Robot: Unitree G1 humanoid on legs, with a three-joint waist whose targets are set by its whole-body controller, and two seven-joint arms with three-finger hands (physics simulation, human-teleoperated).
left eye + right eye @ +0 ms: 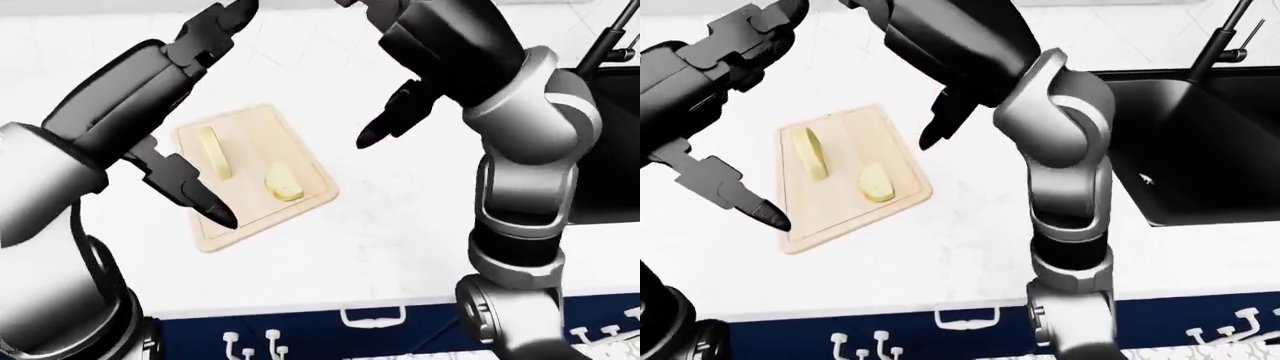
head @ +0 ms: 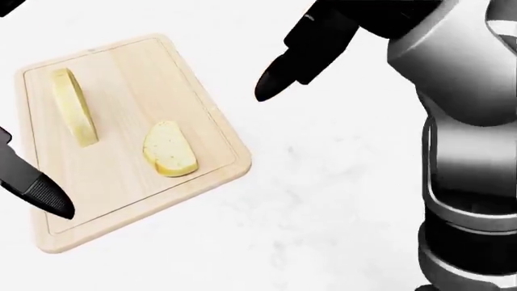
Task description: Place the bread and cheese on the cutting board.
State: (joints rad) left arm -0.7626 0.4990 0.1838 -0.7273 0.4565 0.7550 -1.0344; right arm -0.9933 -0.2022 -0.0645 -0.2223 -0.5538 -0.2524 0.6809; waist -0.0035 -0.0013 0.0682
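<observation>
White and faintly marbled, the surface (image 2: 323, 200) is carrying a pale wooden cutting board (image 2: 121, 194), with a black sink (image 1: 1200, 142) and its faucet (image 1: 1225, 37) lying to the right in the right-eye view and dark blue drawer fronts (image 1: 300, 330) running along the bottom edge. Both of the task's things are lying on the board: the cheese wedge (image 2: 74, 115) is standing on edge toward the board's upper left in the head view, and the bread slice (image 2: 170, 148) is lying flat near the middle right, the two apart. From here the risk is looking slight but real, and it is coming from the arms. The left hand (image 1: 185, 180) is hanging low with a dark fingertip (image 2: 48, 197) overlapping the board's left edge in the head view, though whether it is touching the wood cannot be told; a careless sweep could be nudging the board or tipping the upright cheese. The right hand (image 1: 940, 90) is raised well clear, its fingers (image 2: 283, 76) spread and pointing down toward the board, gripping nothing. The left hand is likewise splayed and carrying nothing, one finger up and one down.
</observation>
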